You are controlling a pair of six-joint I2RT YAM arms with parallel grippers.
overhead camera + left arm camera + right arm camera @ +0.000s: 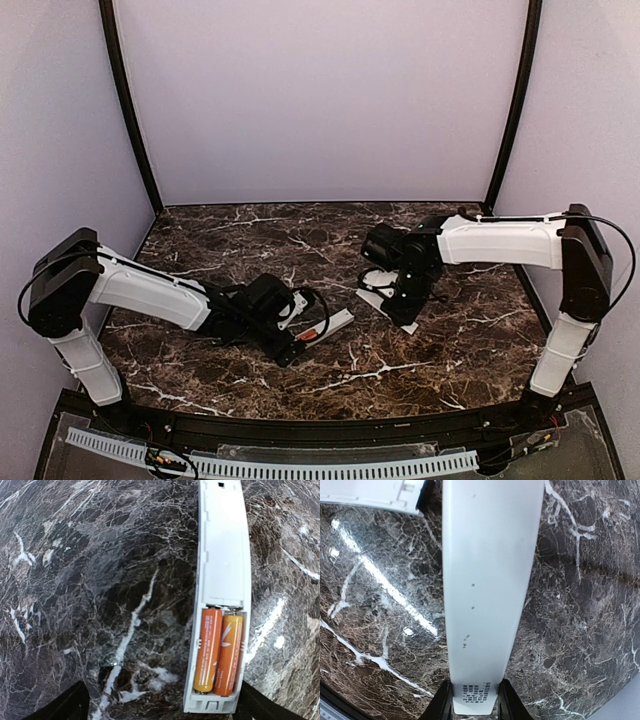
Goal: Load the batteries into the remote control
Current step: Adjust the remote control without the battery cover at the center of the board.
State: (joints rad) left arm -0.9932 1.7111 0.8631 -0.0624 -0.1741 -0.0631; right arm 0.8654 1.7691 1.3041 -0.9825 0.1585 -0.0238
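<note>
The white remote control lies on the marble with its recess open. The two orange batteries sit side by side in that recess. My left gripper is open, its dark fingers wide apart; the remote's near end lies just inside the right finger. In the top view the remote sticks out past the left gripper. My right gripper is shut on the end of the flat white cover strip, held low over the table. A corner of the remote shows beyond it.
Dark veined marble table with purple walls at the back and sides. The right gripper is a short way right of the remote. A perforated white rail runs along the near edge.
</note>
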